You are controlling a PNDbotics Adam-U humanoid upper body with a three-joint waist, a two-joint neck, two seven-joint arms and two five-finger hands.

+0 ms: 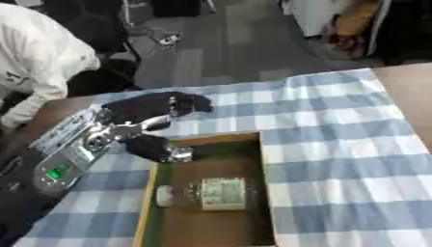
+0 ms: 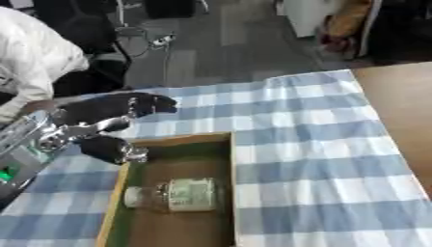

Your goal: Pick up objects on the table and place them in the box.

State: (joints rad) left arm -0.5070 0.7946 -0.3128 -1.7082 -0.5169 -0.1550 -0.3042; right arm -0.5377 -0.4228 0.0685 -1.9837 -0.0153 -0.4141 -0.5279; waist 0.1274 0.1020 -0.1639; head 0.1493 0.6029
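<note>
The left hand [image 1: 160, 107] enters from the left side and hovers above the far-left corner of the box [image 1: 266, 193], over the blue-and-white checked cloth [image 1: 337, 130] that covers the table [image 1: 413, 87]. Its fingers are spread and extended away from the robot, while the thumb hangs down over the box's far-left rim. The hand encloses nothing. The right hand does not show in either view.

The box is an open wooden tray with a green inner lining. One object already lies inside it: a clear bottle [image 1: 207, 194] with a pale label and a whitish cap, on its side, cap toward the left wall, in the middle of the floor.

No further loose object can be seen on the cloth in either eye view. The hand's position and spread fingers suggest that a release into the box is finished or that a retreat is in progress.

Procedure for the step in hand:
1. Lift the hand straight up before it travels sideways, so the thumb clears the far-left rim and does not drag the box.
2. Keep the fingers extended until the hand is well clear of the walls.
3. Confirm that the bottle is at rest and not rolling toward a wall.
4. Scan the cloth, including the zone hidden under the left forearm [image 1: 72, 149], for remaining objects.
</note>
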